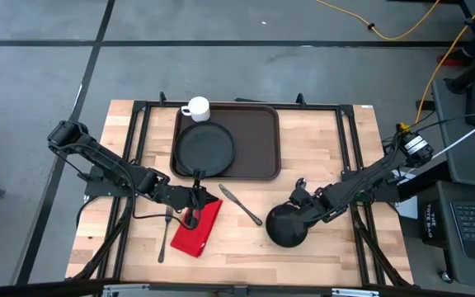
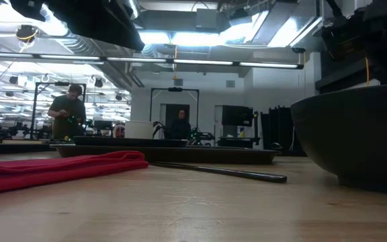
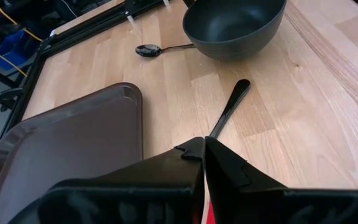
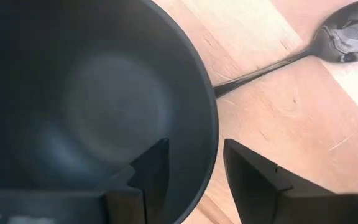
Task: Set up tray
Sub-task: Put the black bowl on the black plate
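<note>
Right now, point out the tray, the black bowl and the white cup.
tray [image 1: 258, 140], high view, bare right part of its floor.
black bowl [image 1: 286, 227], high view, middle of its inside.
white cup [image 1: 197, 107], high view, its top opening.

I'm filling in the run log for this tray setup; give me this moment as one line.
left gripper: shut, empty, above red napkin | right gripper: open, astride black bowl rim | tray: holds plate, cup | knife, fork: on table
</note>
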Action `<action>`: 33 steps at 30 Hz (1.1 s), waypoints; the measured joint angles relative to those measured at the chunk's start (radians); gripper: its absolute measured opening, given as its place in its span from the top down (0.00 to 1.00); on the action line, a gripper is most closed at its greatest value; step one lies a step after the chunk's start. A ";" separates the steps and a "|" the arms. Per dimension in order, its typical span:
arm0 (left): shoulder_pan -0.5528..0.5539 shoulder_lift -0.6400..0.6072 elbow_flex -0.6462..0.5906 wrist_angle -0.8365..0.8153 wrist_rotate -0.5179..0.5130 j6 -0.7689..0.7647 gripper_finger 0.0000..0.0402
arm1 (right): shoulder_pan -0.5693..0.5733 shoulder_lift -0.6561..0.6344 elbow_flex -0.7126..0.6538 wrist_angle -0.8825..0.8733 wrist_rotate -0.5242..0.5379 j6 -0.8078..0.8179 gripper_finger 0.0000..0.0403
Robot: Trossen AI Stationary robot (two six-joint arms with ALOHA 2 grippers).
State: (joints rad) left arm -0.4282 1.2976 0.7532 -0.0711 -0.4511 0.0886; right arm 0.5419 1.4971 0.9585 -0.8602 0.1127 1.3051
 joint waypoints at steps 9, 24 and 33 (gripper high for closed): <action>0.000 0.000 0.000 0.000 0.000 0.001 0.98 | 0.000 0.000 0.000 -0.004 0.000 0.048 0.68; 0.000 0.000 0.000 0.000 0.000 0.002 0.98 | -0.004 0.000 0.000 -0.042 0.025 0.051 0.97; 0.000 0.000 0.000 0.000 0.000 0.008 0.99 | -0.034 0.000 0.000 -0.035 0.026 0.046 0.97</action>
State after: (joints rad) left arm -0.4282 1.2976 0.7532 -0.0711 -0.4511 0.0965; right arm 0.5080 1.4968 0.9585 -0.8957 0.1387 1.3506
